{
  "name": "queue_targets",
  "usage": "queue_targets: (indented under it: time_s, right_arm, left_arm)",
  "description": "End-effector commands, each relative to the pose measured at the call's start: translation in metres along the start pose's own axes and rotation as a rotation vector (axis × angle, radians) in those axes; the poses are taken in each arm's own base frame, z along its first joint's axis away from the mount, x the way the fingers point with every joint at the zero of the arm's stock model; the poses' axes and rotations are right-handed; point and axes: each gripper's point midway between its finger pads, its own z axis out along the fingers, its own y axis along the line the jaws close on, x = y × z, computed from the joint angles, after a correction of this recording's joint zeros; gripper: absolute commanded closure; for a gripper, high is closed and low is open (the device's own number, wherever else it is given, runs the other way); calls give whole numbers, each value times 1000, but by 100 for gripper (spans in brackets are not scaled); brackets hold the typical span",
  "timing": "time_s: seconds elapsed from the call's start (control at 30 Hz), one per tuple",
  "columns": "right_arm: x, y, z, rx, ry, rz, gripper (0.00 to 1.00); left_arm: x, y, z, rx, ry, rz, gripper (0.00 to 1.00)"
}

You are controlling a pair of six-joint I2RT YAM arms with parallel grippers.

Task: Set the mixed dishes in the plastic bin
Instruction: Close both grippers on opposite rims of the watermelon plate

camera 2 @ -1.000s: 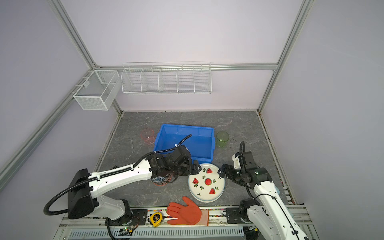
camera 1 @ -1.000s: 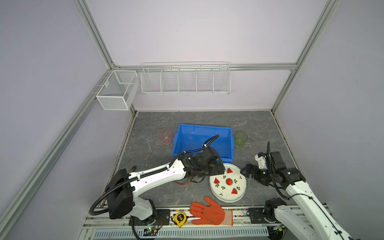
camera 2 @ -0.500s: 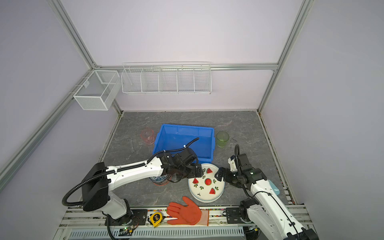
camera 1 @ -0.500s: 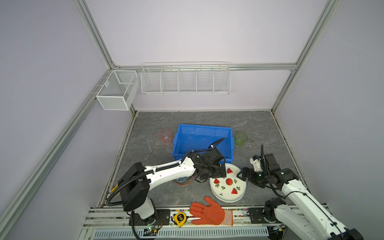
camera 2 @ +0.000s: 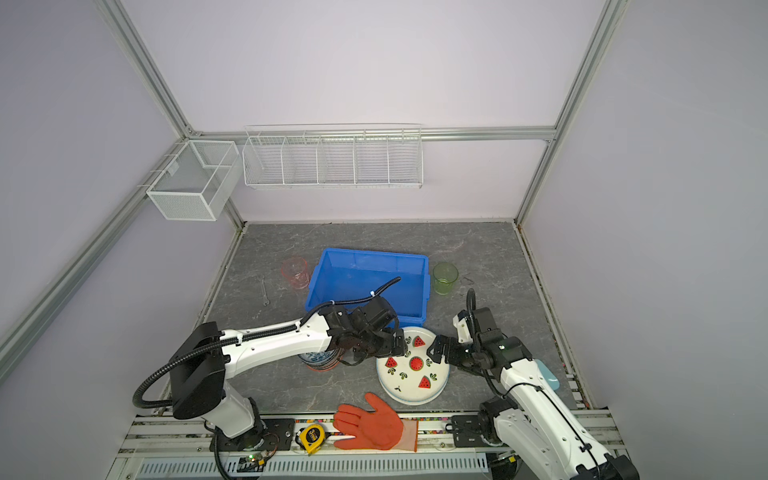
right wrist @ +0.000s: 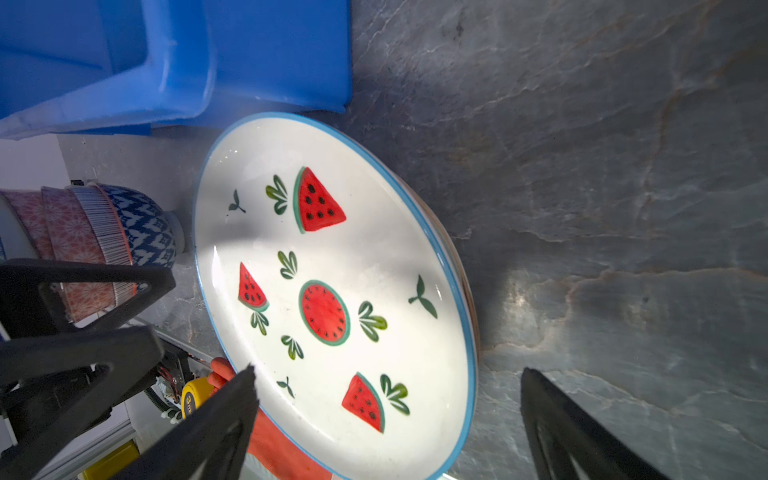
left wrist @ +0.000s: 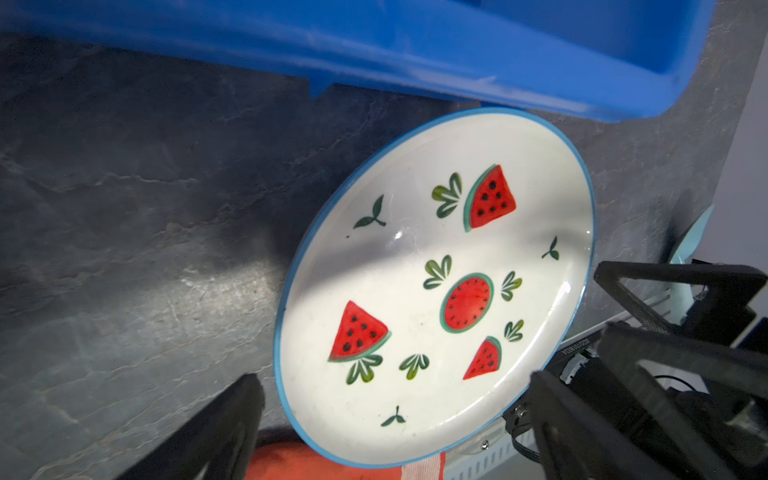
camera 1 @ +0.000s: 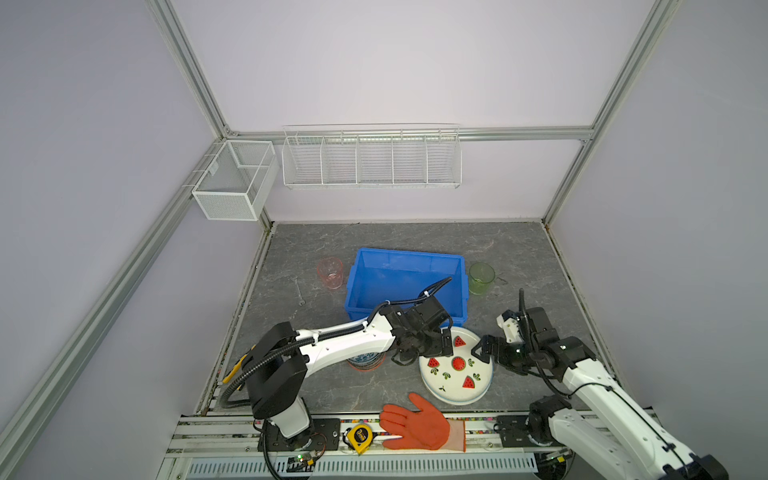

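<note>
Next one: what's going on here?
The left gripper and right gripper, jaws open and empty, sit at opposite sides of the watermelon plate, which lies just in front of the blue bin. No dishes show in the bin; the pink cup, green cup and stacked bowls sit outside it.

Grey tabletop [camera 1: 415, 237] bears bin [camera 1: 409, 251], plate stack [camera 1: 461, 384], bowls [camera 1: 365, 361], pink cup [camera 1: 330, 272], green cup [camera 1: 482, 278].

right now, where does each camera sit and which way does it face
Top views: high above the robot's bases, looking down at the left pincer, right pincer, blue bin and watermelon plate.
Left wrist: on the left arm, facing the plate through its own open pincer.
Right wrist: on the right arm, facing the plate through its own open pincer.
Shared: both wrist views show plate and bin.
</note>
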Motion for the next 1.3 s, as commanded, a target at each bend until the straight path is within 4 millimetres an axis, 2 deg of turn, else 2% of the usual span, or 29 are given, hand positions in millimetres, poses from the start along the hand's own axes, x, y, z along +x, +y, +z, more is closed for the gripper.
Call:
queue_targets:
  time_s: [0.0, 0.33, 0.47, 0.9, 1.27]
  right_arm:
    - [3, 0, 3, -4, 10, -6, 0]
    - [4, -1, 6, 0, 17, -8, 0]
    - [4, -1, 6, 2, 19, -7, 0]
    - [6, 1, 6, -5, 26, -13, 0]
    - [7, 2, 7, -8, 32, -13, 0]
  left_arm:
    - [1, 2, 8, 3, 16, -29, 1]
    - [5, 18, 14, -56, 24, -18, 1]
    - [5, 18, 15, -61, 19, -11, 1]
    - [9, -9, 21, 43, 62, -20, 1]
    - [11, -23, 25, 94, 92, -36, 1]
